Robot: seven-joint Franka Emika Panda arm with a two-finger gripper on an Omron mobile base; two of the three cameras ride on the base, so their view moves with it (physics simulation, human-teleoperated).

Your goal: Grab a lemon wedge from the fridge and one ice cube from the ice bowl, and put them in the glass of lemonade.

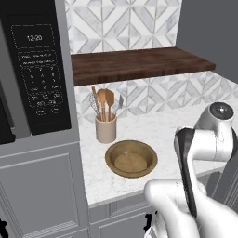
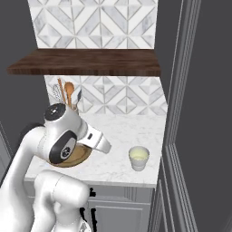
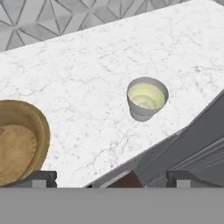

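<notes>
Gripper (image 3: 111, 177) wide open, holding nothing, above counter edge; glass of lemonade (image 3: 147, 98) at its 12-1 o'clock, likely light, rigid, spillable; lemon wedge not visible, probably small, slippery—pinch flat sides.

Lemonade glass (image 3: 147, 98) beside wooden bowl (image 3: 19, 142)

From behind-left and behind-right we look forward and down over the counter (image 1: 139, 125). Our hand view hangs close above it. We share the bowl (image 1: 131, 159); only behind-right and hand see the glass (image 2: 138, 158).
</notes>
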